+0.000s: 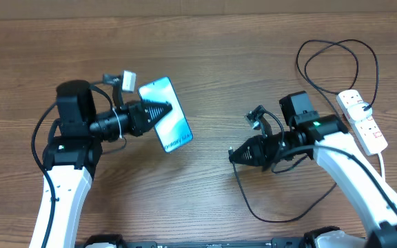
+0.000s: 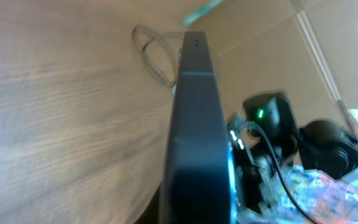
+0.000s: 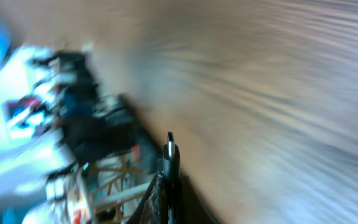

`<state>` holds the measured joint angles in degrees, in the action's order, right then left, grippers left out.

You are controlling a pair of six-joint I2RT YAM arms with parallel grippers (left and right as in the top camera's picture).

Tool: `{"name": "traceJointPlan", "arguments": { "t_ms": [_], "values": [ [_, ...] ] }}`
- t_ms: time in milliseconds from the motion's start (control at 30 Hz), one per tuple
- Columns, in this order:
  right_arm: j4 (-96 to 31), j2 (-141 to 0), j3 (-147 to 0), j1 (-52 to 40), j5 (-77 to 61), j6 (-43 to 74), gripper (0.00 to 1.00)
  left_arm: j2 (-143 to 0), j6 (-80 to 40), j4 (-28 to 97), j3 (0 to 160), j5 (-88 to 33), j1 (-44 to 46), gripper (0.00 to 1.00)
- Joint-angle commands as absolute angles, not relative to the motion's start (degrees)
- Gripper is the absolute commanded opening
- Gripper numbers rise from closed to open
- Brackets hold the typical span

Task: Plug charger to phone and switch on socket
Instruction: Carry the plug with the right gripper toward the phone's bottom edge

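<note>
Left gripper [image 1: 163, 110] is pressed together on the phone [image 1: 174, 127], pinching it near one long edge, with the lit screen facing up left of the table's [image 1: 253, 69] middle. From the left wrist we see the phone [image 2: 194, 143] edge-on, a dark slab rising out of the fingers. Right gripper [image 1: 234, 154] is clamped on the charger [image 1: 281, 220] just behind its end. The right wrist view, though blurred, shows the plug tip [image 3: 170, 149] poking out beyond the fingers. Both grippers point toward each other, well apart, with bare wood between them.

We judge that we are at the mating step: both parts are in hand, the plug is not yet in, and the socket [image 1: 362, 118] at the right edge is untouched. Next we need to bring tip and port onto one line. We cannot see the port itself, so we cannot tell which short end carries it. The tip must meet that end square, since a tilted approach would likely skid along the phone's edge.

Room is generous in the middle. Behind the right arm the black cable loops loosely toward the front edge and again at the back right, so slack looks ample. The white cord [image 1: 382, 164] and socket sit close to that arm's elbow, which we should mind when swinging.
</note>
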<state>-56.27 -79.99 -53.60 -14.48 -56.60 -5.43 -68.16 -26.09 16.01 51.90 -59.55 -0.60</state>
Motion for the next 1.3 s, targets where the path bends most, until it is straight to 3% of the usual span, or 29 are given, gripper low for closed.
{"name": "traceJointPlan", "arguments": {
  "t_ms": [0, 167, 367, 833, 1267],
  "values": [
    [-57.89, -77.43, -54.96, -15.97, -67.26, -18.85, 0.04, -68.2, -34.39, 9.85, 53.76, -64.6, -1.1, 0.04],
    [-54.0, -77.36, -54.65, -20.16, -72.86, -24.27, 0.04, -68.2, -44.77, -3.95, 53.74, -66.15, -1.06, 0.04],
    [-43.86, -77.36, -54.65, -23.09, -76.12, -23.64, 0.04, -68.23, -47.83, -6.68, 53.74, -68.86, -1.06, 0.04],
    [-21.1, -77.38, -54.65, -23.88, -72.12, 7.27, 0.04, -68.23, -45.1, -6.7, 53.74, -72.03, 0.89, 0.04],
    [-19.77, -77.43, -54.65, -28.32, -72.16, 9.02, 0.04, -68.23, -42.94, -6.7, 53.74, -74.65, 1.56, 0.04]
  ]
}}
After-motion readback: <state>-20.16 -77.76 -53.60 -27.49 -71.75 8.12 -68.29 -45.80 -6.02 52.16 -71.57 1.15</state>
